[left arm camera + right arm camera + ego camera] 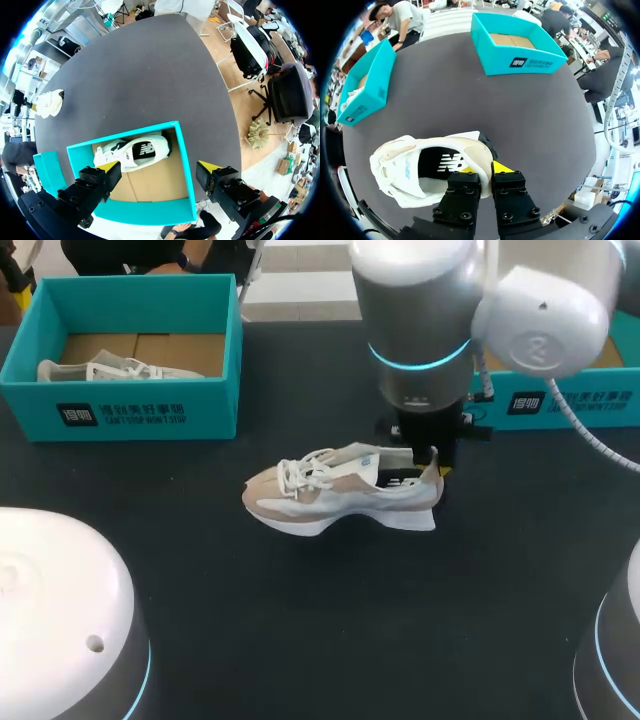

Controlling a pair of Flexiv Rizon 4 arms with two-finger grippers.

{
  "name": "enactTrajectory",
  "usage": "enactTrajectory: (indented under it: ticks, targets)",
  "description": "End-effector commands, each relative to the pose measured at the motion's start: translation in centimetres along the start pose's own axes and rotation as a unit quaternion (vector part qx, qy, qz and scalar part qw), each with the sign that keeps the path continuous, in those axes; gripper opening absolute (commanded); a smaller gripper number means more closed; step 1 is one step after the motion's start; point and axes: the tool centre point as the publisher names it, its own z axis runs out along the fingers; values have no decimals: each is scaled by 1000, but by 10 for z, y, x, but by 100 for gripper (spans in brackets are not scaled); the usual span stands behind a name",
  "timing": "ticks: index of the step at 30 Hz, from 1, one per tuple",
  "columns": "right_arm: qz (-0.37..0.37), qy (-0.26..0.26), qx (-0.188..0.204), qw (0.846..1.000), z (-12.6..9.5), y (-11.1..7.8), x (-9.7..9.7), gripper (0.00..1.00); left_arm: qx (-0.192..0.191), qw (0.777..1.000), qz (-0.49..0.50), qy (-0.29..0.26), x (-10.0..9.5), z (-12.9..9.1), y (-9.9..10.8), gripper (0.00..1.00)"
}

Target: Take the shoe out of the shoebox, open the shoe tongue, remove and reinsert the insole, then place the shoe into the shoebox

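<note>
A white and beige shoe (335,492) hangs above the middle of the dark table, toe to the left. My right gripper (432,464) holds its heel. In the right wrist view the right gripper (485,169) is shut on the heel rim of the shoe (405,167), one finger inside and one outside. The black insole (445,162) shows inside. My left gripper (159,166) hangs open high above the left teal shoebox (183,165), nothing between its fingers. The task shoe (49,102) hangs off to the side of it.
The left teal shoebox (140,405) at the back left holds a second white shoe (100,370). A second teal box (570,400) stands at the back right behind my right arm. My left arm's white housing (60,610) fills the near left corner.
</note>
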Motion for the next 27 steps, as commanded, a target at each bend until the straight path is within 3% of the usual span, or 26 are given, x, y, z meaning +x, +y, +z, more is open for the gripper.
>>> enactTrajectory:
  ticks: [1,11,27]
  targets:
    - [6,-2,-2,1000,14,-3,12,0,-1,1000,0,2,0,0,-1,100]
    - [-21,1,-7,1000,36,-12,31,0,-1,1000,0,2,0,0,-1,100]
    - [-11,-14,-12,1000,51,-36,42,0,-1,1000,0,2,0,0,-1,100]
